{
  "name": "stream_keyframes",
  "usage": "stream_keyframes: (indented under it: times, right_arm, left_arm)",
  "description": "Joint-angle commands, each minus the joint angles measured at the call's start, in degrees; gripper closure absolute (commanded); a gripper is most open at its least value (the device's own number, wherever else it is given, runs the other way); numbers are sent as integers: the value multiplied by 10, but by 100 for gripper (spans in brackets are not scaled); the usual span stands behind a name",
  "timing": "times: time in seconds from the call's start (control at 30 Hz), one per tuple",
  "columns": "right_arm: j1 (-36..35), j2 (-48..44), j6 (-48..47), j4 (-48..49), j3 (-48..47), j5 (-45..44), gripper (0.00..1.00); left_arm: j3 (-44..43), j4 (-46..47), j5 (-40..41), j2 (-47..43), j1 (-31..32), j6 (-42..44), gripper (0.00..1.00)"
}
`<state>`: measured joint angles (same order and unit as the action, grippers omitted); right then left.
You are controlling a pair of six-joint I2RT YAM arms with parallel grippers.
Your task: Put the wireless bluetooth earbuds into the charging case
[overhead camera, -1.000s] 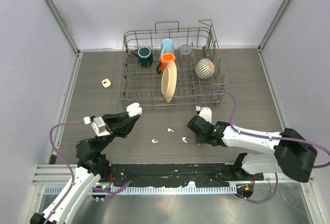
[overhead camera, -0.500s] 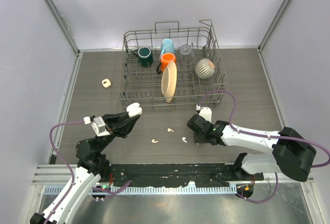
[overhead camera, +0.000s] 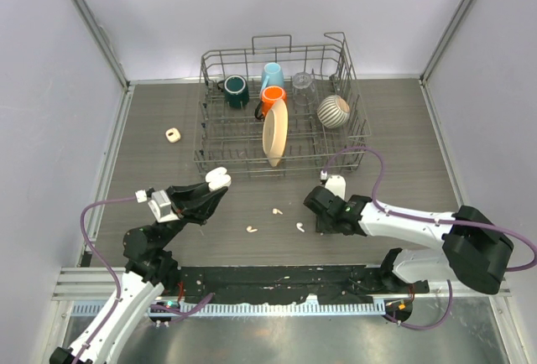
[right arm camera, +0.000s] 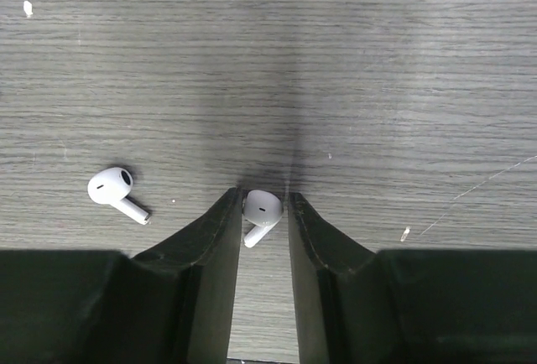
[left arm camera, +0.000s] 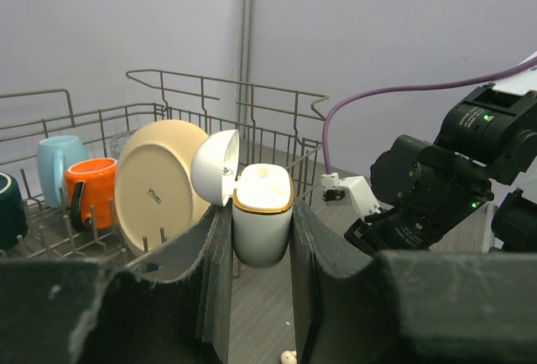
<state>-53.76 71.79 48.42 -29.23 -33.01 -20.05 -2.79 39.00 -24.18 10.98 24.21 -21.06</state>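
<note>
Plate [left arm camera: 155, 184] behind charging case [left arm camera: 262, 226] bears illegible print.

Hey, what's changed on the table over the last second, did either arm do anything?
Almost nothing. The right arm shifted slightly left; the right fingers sit low around one earbud on the table. The left fingers hold the open case as before. The loose earbuds and the dish rack have not moved.

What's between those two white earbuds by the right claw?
Nothing: the right wrist view shows bare table between the loose earbud and the second earbud sitting within the right gripper.
</note>
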Motion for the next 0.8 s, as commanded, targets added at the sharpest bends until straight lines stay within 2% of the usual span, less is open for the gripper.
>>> stream_keyframes:
  times: [0.0, 0.17, 0.2, 0.4, 0.5, 0.57, 0.77]
  right_arm:
    - [1, 12, 18, -12, -20, -6, 69]
    - [1, 14, 18, -11, -24, -10, 80]
    - [1, 12, 12, -10, -27, -11, 86]
    - [1, -63, -45, 20, -51, -39, 99]
    - [1, -134, -111, 65, -78, -61, 99]
    - [-4, -178, -186, 101, -107, -65, 99]
    - [-65, -178, -397, 231, -207, -103, 99]
  left_arm:
    - [-8, 11, 1, -5, -2, -2, 100]
    - [-8, 12, 1, -5, -2, -3, 100]
    - [-8, 12, 1, -5, -3, -2, 100]
    - [-9, 21, 2, 1, -2, -4, 100]
    - [-12, 28, 1, 10, -3, -6, 100]
    - [-13, 41, -1, 19, -3, -6, 100]
    - [-20, 75, -9, 52, -2, -16, 100]
